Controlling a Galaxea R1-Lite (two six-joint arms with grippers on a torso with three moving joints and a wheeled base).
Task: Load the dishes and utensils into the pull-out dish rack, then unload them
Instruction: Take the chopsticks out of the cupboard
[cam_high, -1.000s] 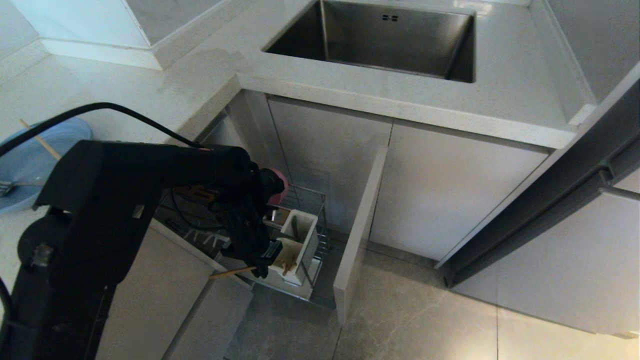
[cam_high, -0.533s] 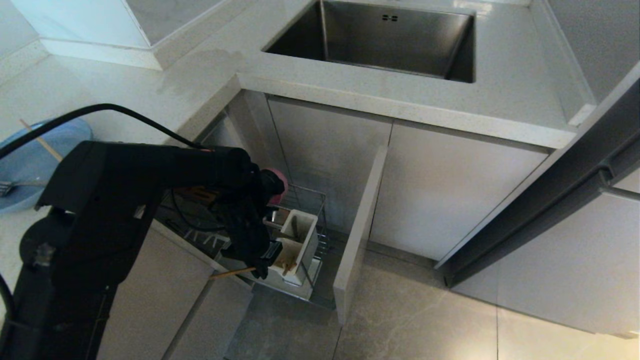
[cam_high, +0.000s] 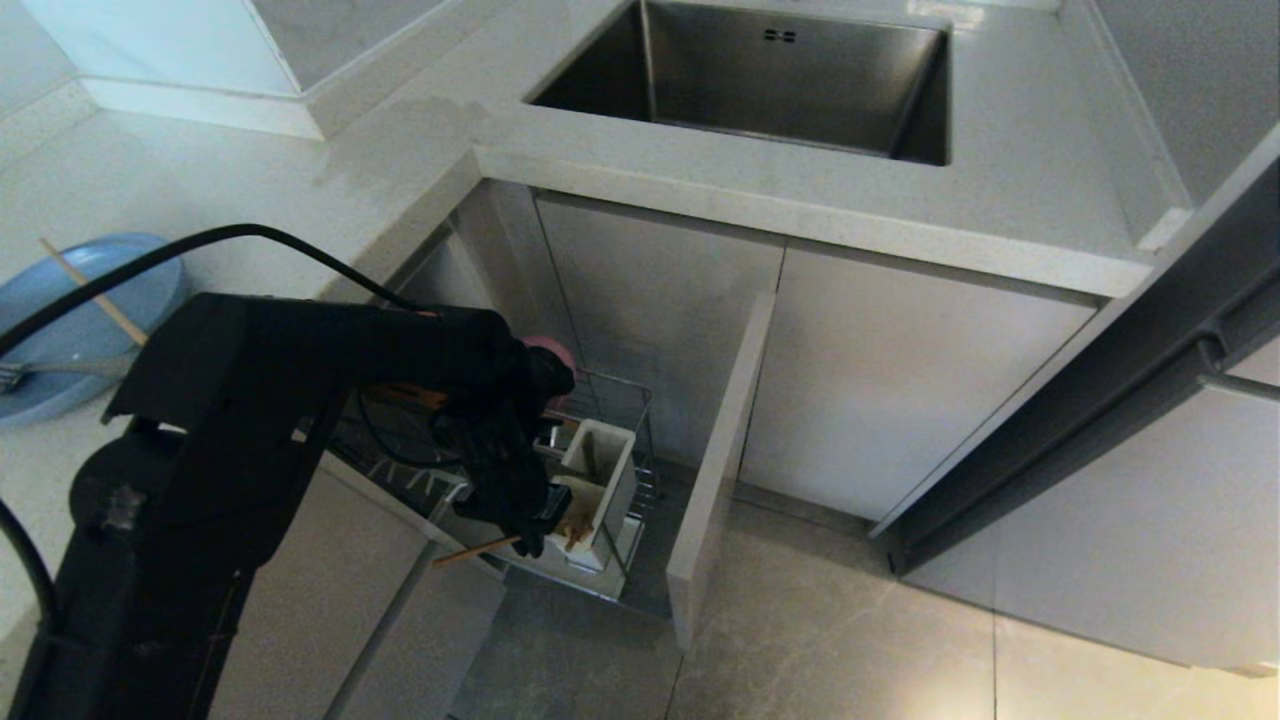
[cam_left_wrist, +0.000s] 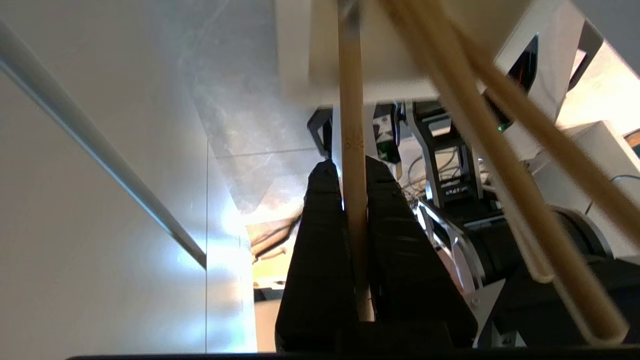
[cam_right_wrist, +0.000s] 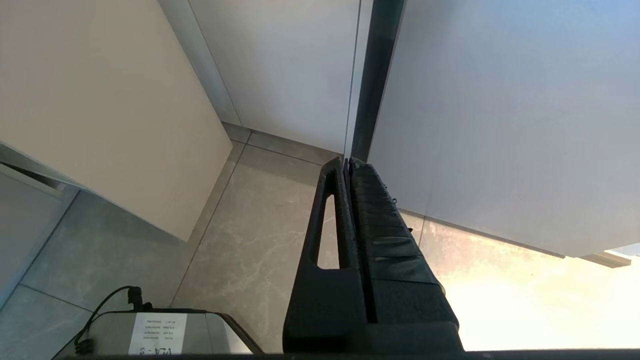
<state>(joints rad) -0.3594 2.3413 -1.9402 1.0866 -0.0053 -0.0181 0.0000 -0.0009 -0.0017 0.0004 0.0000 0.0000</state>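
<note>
wooden chopstick (cam_left_wrist: 351, 150) sits pinched in my left gripper (cam_high: 530, 540), over the white utensil box (cam_high: 600, 490) at the pull-out dish rack's (cam_high: 640, 470) front corner; my right gripper (cam_right_wrist: 347, 170) hangs closed, empty.

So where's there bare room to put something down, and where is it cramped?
Bare: the counter between the blue plate and the sink, and the strip before the sink. Crowded: the pull-out dish rack, where the left gripper, shut on a chopstick, hangs at the white utensil box holding more chopsticks.
</note>
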